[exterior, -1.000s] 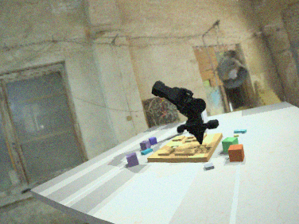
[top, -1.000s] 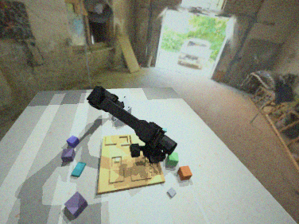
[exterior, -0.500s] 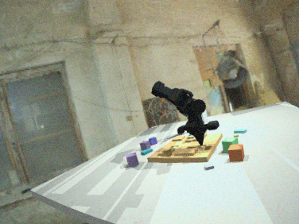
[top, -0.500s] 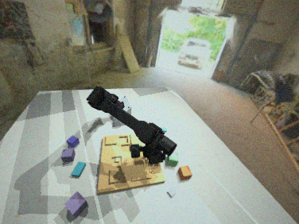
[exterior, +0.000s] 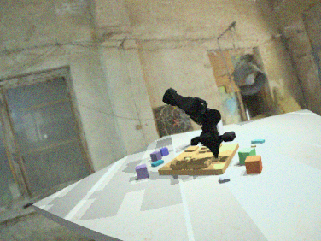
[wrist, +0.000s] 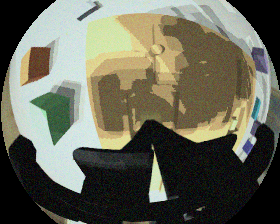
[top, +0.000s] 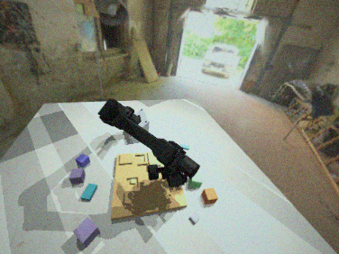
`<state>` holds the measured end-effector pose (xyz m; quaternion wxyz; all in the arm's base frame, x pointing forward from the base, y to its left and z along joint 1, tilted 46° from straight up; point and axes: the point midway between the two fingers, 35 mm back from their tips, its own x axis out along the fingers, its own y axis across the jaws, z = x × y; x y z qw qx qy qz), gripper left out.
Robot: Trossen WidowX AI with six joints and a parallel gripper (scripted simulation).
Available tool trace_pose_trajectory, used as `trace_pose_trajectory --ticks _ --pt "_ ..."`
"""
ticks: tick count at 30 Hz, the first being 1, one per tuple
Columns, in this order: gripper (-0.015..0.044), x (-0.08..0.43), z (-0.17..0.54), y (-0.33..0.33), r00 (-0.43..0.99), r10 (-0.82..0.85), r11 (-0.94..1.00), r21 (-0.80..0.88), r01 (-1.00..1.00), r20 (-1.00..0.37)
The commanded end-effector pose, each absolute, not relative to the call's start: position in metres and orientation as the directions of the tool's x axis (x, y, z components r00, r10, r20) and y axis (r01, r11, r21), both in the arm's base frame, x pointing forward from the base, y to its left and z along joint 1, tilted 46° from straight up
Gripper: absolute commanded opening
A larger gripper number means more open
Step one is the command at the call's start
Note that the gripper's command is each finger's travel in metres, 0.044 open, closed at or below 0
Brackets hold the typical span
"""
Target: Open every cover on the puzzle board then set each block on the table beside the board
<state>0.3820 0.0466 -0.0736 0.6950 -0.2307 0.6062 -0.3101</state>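
Top view: the puzzle board (top: 118, 203) (exterior: 171, 170) (wrist: 102, 40) lies on the table (top: 252, 216) (exterior: 162, 205) (wrist: 28, 110), under the arm (top: 144, 135) (exterior: 196, 108). Purple blocks and a teal block (top: 89, 192) (exterior: 157, 163) lie on one side; an orange block (top: 209, 195) (exterior: 253, 164) (wrist: 37, 65) lies opposite.

Exterior view: the gripper (top: 173, 184) (exterior: 216, 156) (wrist: 149, 123) points down at the board.

Wrist view: the jaws are fully closed, grasping nothing; a green block (top: 195, 184) (exterior: 247, 155) (wrist: 56, 115) lies beside the board.

1 green block (wrist: 56, 115) sits beside the wooden board (wrist: 112, 65).

Black arm (top: 149, 137) (exterior: 207, 115), yellow-tan board (top: 122, 207) (exterior: 228, 164) (wrist: 107, 37), orange block (top: 209, 195) (exterior: 253, 164), green block (top: 194, 184) (exterior: 246, 155) (wrist: 58, 115), white table (top: 252, 221) (exterior: 273, 209) with grey patches
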Motion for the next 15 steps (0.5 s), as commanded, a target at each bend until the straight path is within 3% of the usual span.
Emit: trace_pose_trajectory --ticks 1,15 --pt "0.0 0.386 -0.073 0.043 0.072 -0.713 0.699 -0.699 0.15 -0.697" --pt "0.0 0.406 -0.068 0.038 0.073 -0.714 0.698 -0.7 0.151 -0.697"
